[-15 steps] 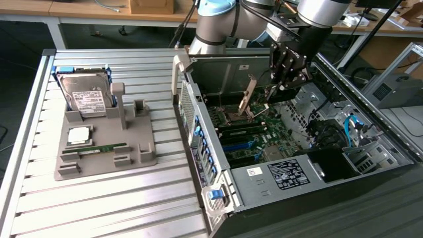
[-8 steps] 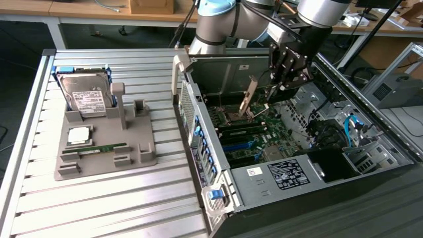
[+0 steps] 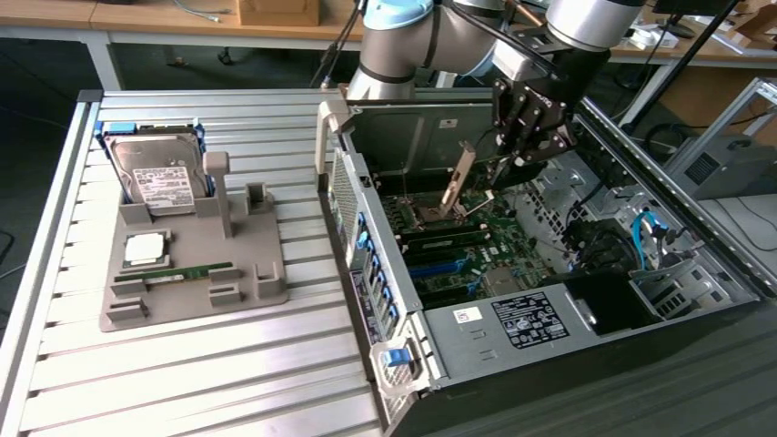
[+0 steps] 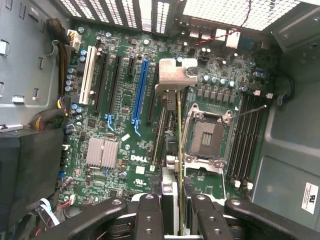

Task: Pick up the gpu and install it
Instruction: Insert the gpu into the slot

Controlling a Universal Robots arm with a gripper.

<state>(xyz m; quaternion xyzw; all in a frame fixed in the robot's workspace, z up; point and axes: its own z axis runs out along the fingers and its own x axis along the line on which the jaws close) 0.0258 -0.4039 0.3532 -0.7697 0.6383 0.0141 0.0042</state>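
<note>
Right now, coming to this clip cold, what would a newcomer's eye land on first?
First, the arm's gripper over the open computer case, shut on the gpu, which it holds on edge over the motherboard. Next, on the exterior view's left, the gray holder on the slatted table, with a hard drive standing upright in it.

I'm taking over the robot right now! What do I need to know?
Claw: shut on the gpu, pinching its thin edge.
Where: the gpu hangs on edge inside the open computer case, above the motherboard, close to the long blue slot.
Done: gpu picked up and brought into the case.
Left: it does not look pushed into any slot yet.
</note>
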